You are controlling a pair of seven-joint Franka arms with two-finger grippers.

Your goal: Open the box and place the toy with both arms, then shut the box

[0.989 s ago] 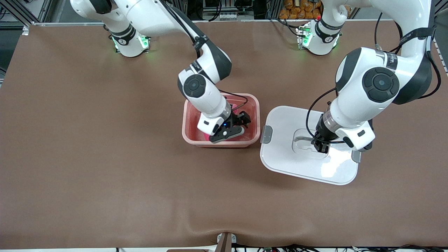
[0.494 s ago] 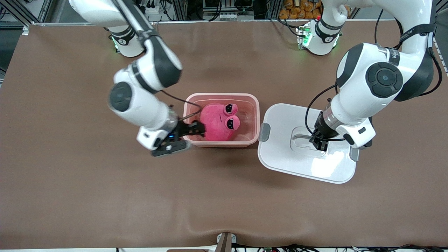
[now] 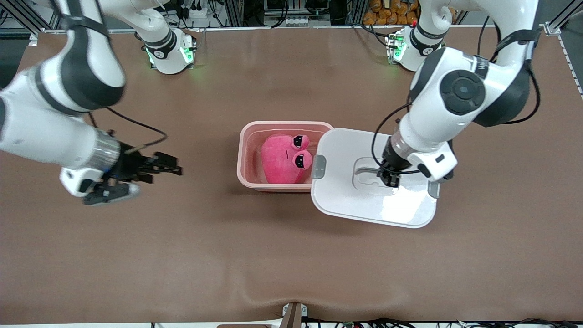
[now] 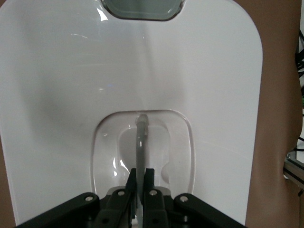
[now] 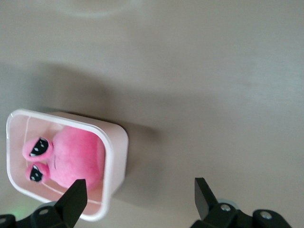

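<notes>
box: pink tub (image 3: 246, 157) mid-table, open on top; lid off it
toy: pink plush (image 3: 284, 157) sits inside the tub, eyes toward the left arm's end; also seen in the right wrist view (image 5: 76, 159) inside the tub (image 5: 114, 156)
lid: white lid (image 3: 346, 200) held high above the table, tilted a little; its edge with one grey clip (image 3: 319, 166) overlaps the tub rim at the left arm's end; second clip (image 3: 434, 189) at the lid's other edge
left gripper: (image 3: 390, 178) clenched on the clear handle (image 3: 364, 171) in the lid's recess; wrist view shows both fingers (image 4: 149, 183) pinched flat against the handle bar (image 4: 141, 142), lid (image 4: 61, 95) directly under it
right gripper: (image 3: 169, 166) released, jaws spread wide, nothing between them; up over bare table (image 3: 182, 255) toward the right arm's end, well apart from the tub; wrist view shows the two fingertips (image 5: 76, 197) wide apart with the tub below and off to one side
</notes>
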